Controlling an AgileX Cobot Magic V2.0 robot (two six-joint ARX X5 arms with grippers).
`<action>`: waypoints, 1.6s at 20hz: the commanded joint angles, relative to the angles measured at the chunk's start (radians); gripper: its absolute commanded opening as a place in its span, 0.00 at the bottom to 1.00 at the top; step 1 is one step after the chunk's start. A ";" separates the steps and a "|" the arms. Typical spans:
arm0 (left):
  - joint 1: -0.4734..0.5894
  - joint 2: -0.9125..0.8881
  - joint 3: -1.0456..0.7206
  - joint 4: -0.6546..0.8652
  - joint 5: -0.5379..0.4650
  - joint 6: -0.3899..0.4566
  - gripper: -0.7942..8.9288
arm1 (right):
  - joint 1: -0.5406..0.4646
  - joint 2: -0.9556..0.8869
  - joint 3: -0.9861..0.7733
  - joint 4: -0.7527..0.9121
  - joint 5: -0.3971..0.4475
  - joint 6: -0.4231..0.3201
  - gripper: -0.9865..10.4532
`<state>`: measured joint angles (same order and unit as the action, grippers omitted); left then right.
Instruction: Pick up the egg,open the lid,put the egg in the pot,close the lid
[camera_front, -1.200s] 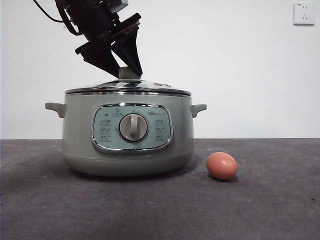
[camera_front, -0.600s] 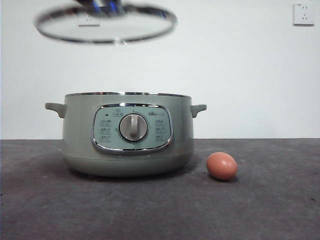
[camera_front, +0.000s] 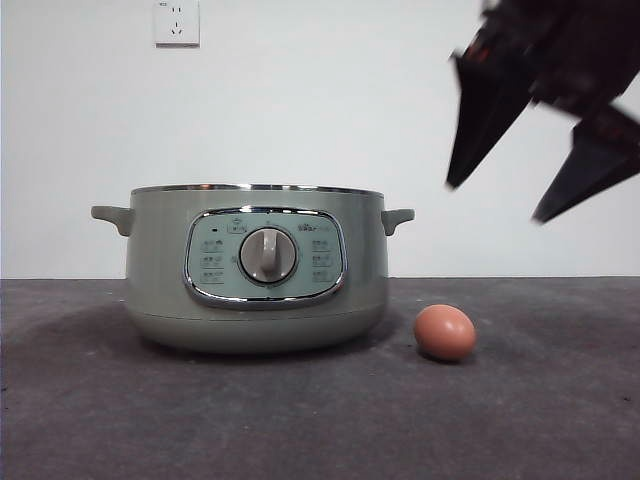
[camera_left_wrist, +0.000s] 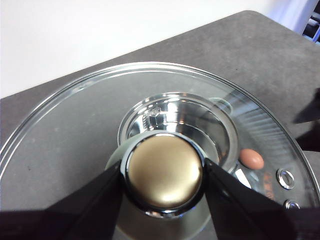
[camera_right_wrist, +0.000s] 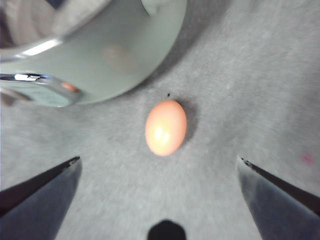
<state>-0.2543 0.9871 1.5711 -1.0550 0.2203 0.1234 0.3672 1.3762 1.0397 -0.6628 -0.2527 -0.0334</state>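
Overhead, the right gripper (camera_front: 497, 203) hangs with jaws spread wide above the small reddish-brown oval egg (camera_front: 445, 332).
Egg lies on the dark grey table (camera_front: 320, 420) just beside the uncovered pale sage-green round cooker pot (camera_front: 255, 268); the left gripper (camera_left_wrist: 164, 175) is clamped on the knob of the domed glass lid (camera_left_wrist: 75, 125), held above the pot, out of the front view.

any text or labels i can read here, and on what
None can be read.
Pot: the front panel carries a small brand mark and icon labels around the dial, all too small to read.
Lid: a blurred orange mark near its rim, illegible.
Egg: no marking.
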 joint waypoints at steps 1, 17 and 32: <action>0.002 -0.059 0.013 -0.004 0.010 0.011 0.07 | 0.027 0.074 0.003 0.035 0.015 0.007 0.63; 0.002 -0.167 0.013 -0.116 -0.015 0.001 0.07 | 0.079 0.325 0.003 0.218 0.085 0.054 0.46; 0.002 -0.167 0.013 -0.114 -0.016 0.004 0.07 | 0.085 0.329 0.003 0.195 0.086 0.072 0.08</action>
<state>-0.2543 0.8330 1.5711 -1.2163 0.1978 0.1230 0.4500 1.7073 1.0435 -0.4671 -0.1677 0.0238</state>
